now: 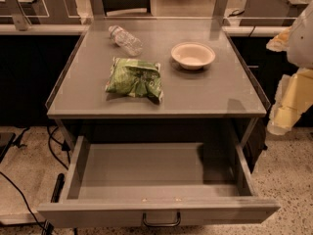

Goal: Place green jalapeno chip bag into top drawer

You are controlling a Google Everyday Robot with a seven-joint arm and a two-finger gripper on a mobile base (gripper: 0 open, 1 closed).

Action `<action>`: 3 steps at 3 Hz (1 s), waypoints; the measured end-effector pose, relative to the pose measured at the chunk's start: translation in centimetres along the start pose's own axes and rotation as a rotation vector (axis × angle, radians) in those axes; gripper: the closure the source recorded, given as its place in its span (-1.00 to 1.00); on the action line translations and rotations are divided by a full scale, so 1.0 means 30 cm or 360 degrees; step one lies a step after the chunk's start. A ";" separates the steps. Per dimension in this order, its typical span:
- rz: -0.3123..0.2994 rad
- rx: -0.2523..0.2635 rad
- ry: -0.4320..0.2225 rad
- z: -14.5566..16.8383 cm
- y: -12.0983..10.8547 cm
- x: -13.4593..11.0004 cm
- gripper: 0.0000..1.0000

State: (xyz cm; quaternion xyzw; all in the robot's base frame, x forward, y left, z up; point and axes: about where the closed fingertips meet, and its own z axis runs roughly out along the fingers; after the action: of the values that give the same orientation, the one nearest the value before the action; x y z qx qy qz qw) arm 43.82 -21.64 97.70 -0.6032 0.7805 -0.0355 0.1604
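The green jalapeno chip bag (134, 79) lies flat on the grey tabletop (210, 94), left of centre and near the front. The top drawer (156, 212) below the tabletop is pulled out wide. Its grey floor shows, and its dark pull handle (161, 222) sits at the centre of the front panel. My gripper (283, 109) is a pale yellowish shape at the right edge of the camera view, beyond the table's right side well above tabletop height. It is well apart from the bag and touches nothing.
A clear plastic bottle (125, 40) lies on its side at the back left of the tabletop. A cream bowl (192, 55) stands at the back right. Cables (19, 190) run over the floor to the left of the drawer. Chairs and counters stand behind the table.
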 end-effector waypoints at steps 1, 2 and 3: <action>-0.0005 0.0023 -0.0009 0.002 -0.010 -0.007 -1.00; -0.0020 0.0056 -0.0077 0.024 -0.039 -0.041 -1.00; -0.0046 0.0070 -0.0180 0.062 -0.073 -0.100 -1.00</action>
State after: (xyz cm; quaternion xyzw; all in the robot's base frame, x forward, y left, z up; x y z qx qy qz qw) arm 47.07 -19.11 97.11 -0.6117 0.7605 -0.0208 0.2168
